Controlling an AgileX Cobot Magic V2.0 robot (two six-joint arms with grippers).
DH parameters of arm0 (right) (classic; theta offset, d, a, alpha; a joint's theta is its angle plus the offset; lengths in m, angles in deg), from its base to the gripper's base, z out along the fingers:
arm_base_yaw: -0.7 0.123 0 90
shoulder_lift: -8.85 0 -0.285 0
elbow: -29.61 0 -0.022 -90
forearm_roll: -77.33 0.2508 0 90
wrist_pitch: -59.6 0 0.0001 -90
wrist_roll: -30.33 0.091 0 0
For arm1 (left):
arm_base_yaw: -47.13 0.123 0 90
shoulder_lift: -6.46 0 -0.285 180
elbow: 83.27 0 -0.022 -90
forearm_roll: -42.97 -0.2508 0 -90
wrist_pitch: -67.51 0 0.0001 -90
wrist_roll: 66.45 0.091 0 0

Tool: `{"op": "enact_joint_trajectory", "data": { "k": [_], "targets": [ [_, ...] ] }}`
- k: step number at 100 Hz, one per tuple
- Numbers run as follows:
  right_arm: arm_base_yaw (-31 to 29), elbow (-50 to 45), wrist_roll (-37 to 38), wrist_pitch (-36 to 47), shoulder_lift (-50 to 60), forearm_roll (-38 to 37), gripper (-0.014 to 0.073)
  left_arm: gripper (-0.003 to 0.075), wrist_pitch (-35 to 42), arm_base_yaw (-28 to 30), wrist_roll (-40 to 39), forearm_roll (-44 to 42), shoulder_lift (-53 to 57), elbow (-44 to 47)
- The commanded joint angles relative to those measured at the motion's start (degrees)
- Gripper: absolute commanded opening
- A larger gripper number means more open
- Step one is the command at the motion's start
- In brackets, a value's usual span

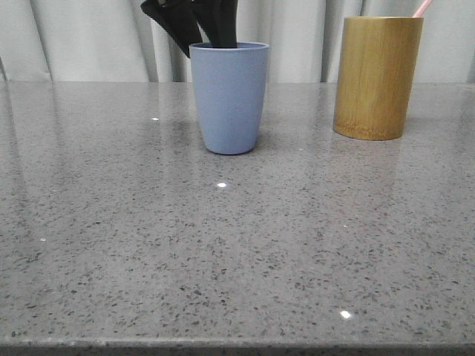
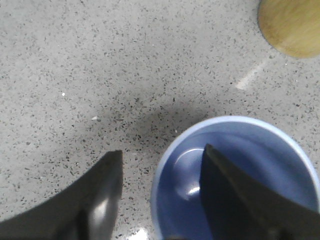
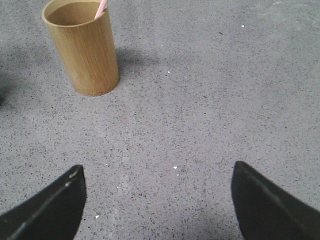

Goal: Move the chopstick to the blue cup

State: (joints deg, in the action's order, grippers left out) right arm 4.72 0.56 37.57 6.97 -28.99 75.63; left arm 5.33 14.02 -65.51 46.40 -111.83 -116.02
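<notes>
- A grey speckled stone table point(image 1: 223, 259) carries everything; pale pleated curtains point(image 1: 89, 37) hang behind.
- The blue cup point(image 1: 228, 96) stands mid-table, below the left claw point(image 2: 160, 175), which is spread with one finger inside the rim.
- The chopstick point(image 1: 421, 8) pokes from the bamboo holder point(image 1: 376, 78), mostly hidden.
- The right claw point(image 3: 157, 200) is spread and empty.
</notes>
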Motion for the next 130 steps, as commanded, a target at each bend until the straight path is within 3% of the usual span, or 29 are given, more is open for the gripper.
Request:
{"op": "enact_joint_trajectory", "data": {
  "k": [1, 17, 55, 85, 101, 130],
  "targets": [
    [-0.12, 1.70, 0.01, 3.68, -0.71, -0.45, 0.0594, 0.0393, -0.60, -0.36, -0.31, 0.13, 3.38, -3.11],
    [-0.12, 1.70, 0.01, 3.86, -0.71, -0.45, 0.0594, 0.0393, -3.91, -0.24, -0.95, 0.00, 4.22, -5.06],
    [-0.12, 1.70, 0.01, 4.11, -0.71, -0.45, 0.0594, 0.0392, 0.80, -0.12, -2.08, -1.11, 17.25, -0.29],
    [-0.12, 1.70, 0.01, 3.73, -0.71, -0.45, 0.0594, 0.0392, 8.03, -0.12, -10.43, -13.37, 37.10, 21.74],
    [-0.12, 1.70, 0.01, 3.73, -0.71, -0.45, 0.0594, 0.0392, 12.43, -0.12, -16.41, -15.01, 50.50, 35.51],
    [-0.12, 1.70, 0.01, 3.73, -0.71, -0.45, 0.0594, 0.0392, 13.42, -0.12, -26.93, -26.50, 72.11, 54.79]
  ]
}}
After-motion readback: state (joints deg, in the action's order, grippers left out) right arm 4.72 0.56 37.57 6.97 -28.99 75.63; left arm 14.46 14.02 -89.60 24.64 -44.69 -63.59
